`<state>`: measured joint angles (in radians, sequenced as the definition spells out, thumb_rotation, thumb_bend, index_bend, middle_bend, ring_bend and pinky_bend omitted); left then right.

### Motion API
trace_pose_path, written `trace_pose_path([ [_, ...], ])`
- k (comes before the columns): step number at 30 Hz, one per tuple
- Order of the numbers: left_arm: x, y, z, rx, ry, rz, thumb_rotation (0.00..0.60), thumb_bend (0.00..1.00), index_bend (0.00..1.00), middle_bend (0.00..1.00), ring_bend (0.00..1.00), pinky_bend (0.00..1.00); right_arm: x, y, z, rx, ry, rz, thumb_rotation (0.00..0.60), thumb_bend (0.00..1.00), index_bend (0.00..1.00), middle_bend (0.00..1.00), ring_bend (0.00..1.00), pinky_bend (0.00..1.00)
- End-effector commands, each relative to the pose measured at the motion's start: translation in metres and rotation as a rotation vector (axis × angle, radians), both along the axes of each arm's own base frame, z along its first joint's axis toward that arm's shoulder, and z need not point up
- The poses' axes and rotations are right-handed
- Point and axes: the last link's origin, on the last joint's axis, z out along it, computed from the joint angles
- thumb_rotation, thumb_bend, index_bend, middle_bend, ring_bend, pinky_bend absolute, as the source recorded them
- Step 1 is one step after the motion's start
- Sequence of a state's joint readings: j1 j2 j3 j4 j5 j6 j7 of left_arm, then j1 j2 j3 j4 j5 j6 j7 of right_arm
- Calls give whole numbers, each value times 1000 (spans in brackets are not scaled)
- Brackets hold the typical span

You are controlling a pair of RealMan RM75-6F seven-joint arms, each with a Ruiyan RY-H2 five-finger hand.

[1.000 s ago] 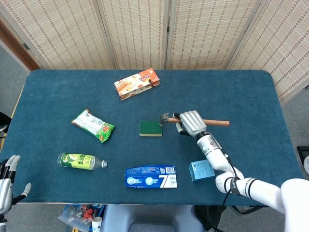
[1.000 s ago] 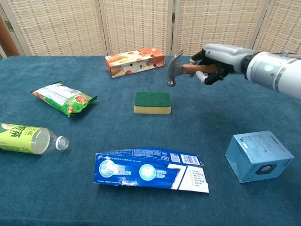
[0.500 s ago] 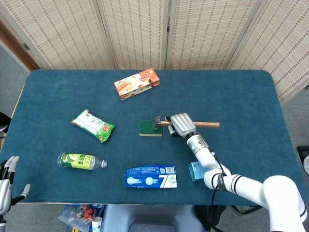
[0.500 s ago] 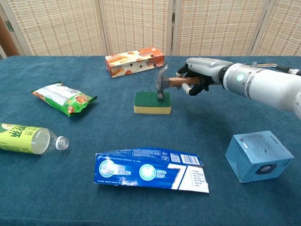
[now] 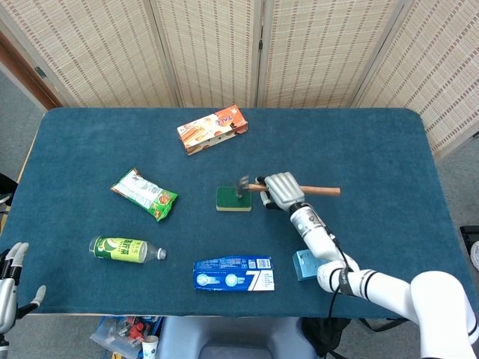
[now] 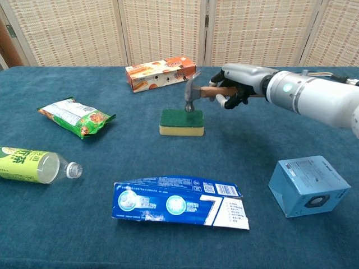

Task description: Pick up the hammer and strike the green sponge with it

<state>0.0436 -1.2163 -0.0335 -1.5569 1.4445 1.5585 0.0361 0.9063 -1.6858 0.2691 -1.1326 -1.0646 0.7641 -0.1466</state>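
Observation:
My right hand (image 5: pixel 281 190) (image 6: pixel 235 89) grips the wooden handle of a hammer (image 5: pixel 314 191) (image 6: pixel 192 95) near its steel head. The head hangs just above the right part of the green sponge (image 5: pixel 230 199) (image 6: pixel 180 121), which lies flat on the blue table with its yellow base showing in the chest view. Whether the head touches the sponge I cannot tell. My left hand (image 5: pixel 9 278) shows at the bottom left edge of the head view, off the table, fingers apart and holding nothing.
On the table lie an orange snack box (image 5: pixel 212 129), a green snack bag (image 5: pixel 144 194), a green-label bottle (image 5: pixel 126 249), a long blue box (image 5: pixel 233 274) and a small blue carton (image 6: pixel 307 184). Folding screens stand behind the table's far edge (image 5: pixel 224 110).
The right hand swung the hammer leftward and down onto the sponge, then lifted the head slightly above it. The left hand stayed put.

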Motion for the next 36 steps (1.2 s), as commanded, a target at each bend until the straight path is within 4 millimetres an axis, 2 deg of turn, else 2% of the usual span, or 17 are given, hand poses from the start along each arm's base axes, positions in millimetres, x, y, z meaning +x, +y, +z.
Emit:
trace_pose_path([
  [1,1,0,0,0,0,-2,600,306,0,0,0,0,-1,0,2,-4,-2,1,600,689,642,783,635,636],
  [11,0,-2,0,-1,0,6,600,306,0,0,0,0,-9,-2,1,-17,9,-13,600,689,643,784,635,637],
  [18,1,-1,-2,-6,-4,3,600,305,0,0,0,0,-30,-11,12,-68,22,-63,600,689,643,781,635,637],
  [22,1,0,-3,-7,-4,0,600,305,0,0,0,0,-39,-17,14,-94,11,-98,600,671,643,747,619,633],
  [25,1,-1,-2,-4,-3,3,600,306,0,0,0,0,-46,-21,12,-101,1,-127,600,651,637,686,562,593],
  [27,0,-2,-2,-1,-2,8,600,305,0,0,0,0,-50,-21,10,-87,3,-139,600,601,548,580,461,514],
  [31,0,-4,-1,3,-2,14,600,305,0,0,0,0,-57,-22,8,-63,17,-165,600,411,112,275,167,265],
  [33,0,-4,-1,1,-2,13,600,305,0,0,0,0,-59,-22,10,-62,13,-172,600,341,19,186,93,206],
  [36,0,-4,-1,3,-4,12,600,305,0,0,0,0,-64,-21,17,-90,1,-170,600,250,0,102,23,144],
])
